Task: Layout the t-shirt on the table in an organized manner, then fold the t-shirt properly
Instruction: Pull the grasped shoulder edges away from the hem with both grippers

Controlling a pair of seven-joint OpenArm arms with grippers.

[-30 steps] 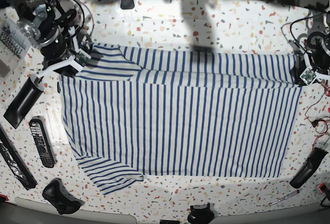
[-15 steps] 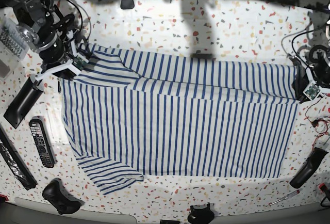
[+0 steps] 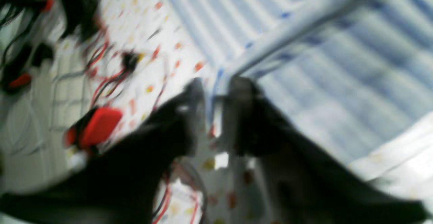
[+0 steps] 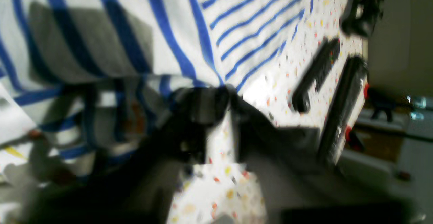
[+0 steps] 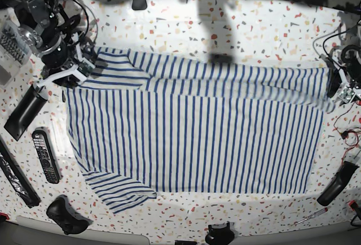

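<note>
I have the shirt (image 5: 192, 126) spread across the middle of the bench (image 5: 254, 25), striped side up, with 1 long edge lifted and going slack between my 2 tools. My right tool (image 4: 220, 115) is clamped on the shirt's corner near the sleeve, on the base view's left, and a bunch of striped cloth is pinched between its dark fingers. My left tool (image 3: 216, 98) is opening to let go of the opposite corner at the hem, where a thin fold of cloth runs into the narrow gap between its fingers. I judge the shirt light, soft and limp: it will sag and crease wherever I give slack, and thin cotton like this can slip from a shallow pinch, so the seamed corners and hem are the best places to hold. The lower sleeve (image 5: 121, 191) lies flat and splayed on the bench. Both wrist views are blurred, so I cannot tell how deep my right grip sits or how many layers it holds. The neck trim is not visible in any view. A remote (image 5: 45, 156) lies just beside the shirt's left edge.
</note>
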